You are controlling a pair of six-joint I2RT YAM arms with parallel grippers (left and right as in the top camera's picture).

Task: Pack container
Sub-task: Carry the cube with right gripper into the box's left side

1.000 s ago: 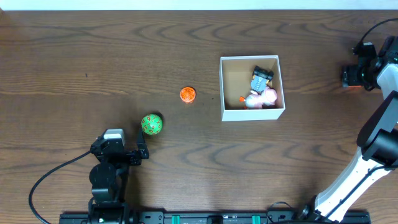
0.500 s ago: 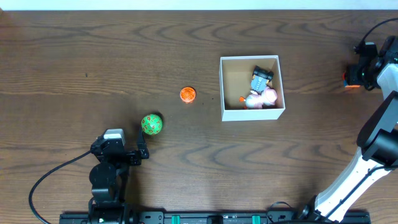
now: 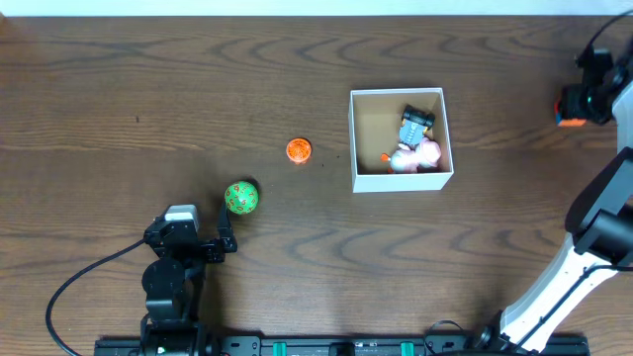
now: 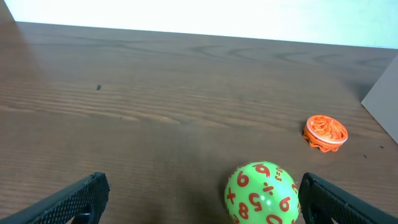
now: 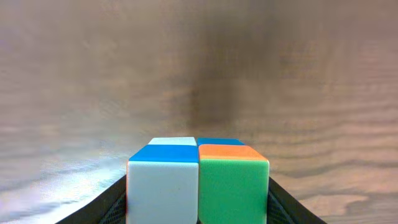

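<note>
The container, a square white-walled box with a brown inside, stands right of centre and holds a dark toy car and a pink toy. My right gripper is at the far right edge, shut on a multicoloured puzzle cube held above the table. My left gripper is open at the front left. A green ball with red numbers lies just ahead of it and shows between the open fingers, nearer the right one, in the left wrist view. An orange disc lies left of the container.
The orange disc also shows in the left wrist view, with the container's white wall at the right edge. The table's far edge runs along the top. Black cables trail at the front left and far right.
My right gripper has risen and shifted right with the cube in it; the cube's orange side now shows more. The left arm and the loose toys have not moved.
</note>
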